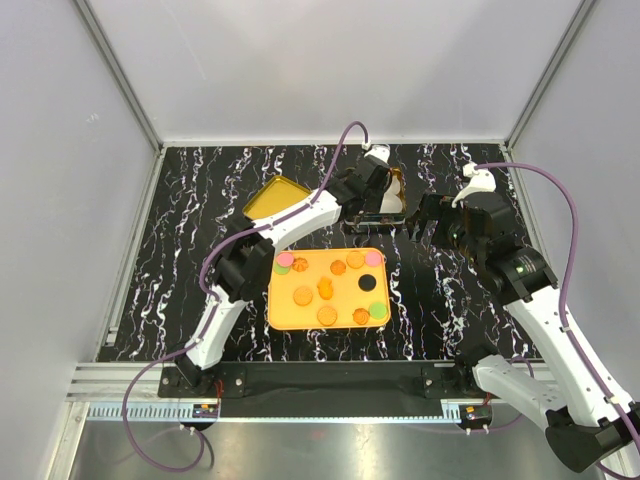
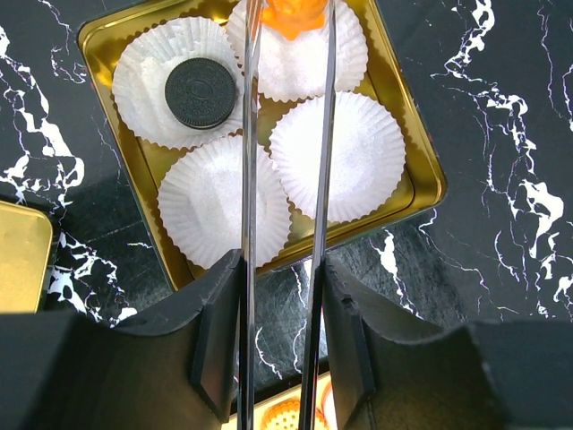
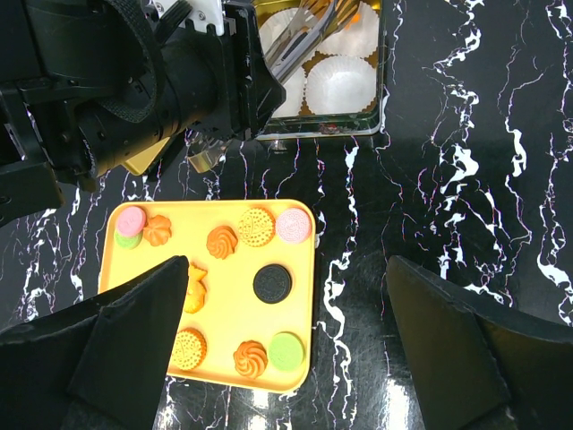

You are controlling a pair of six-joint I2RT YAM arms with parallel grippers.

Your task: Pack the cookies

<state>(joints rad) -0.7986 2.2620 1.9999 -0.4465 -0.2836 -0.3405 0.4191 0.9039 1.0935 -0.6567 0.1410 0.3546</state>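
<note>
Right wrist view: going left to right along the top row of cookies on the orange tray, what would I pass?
Left pink cookie → first orange swirl → second orange swirl → golden round cookie → right pink cookie.

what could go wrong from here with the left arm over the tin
The left gripper pinches the orange cookie near the tips of its thin jaws, so it might slip or land on a cup's rim instead of flat inside. The paper cups look light and crowd each other; the jaws could snag one on the way out. The right gripper hangs close beside the tin, so the arms may bump.
</note>
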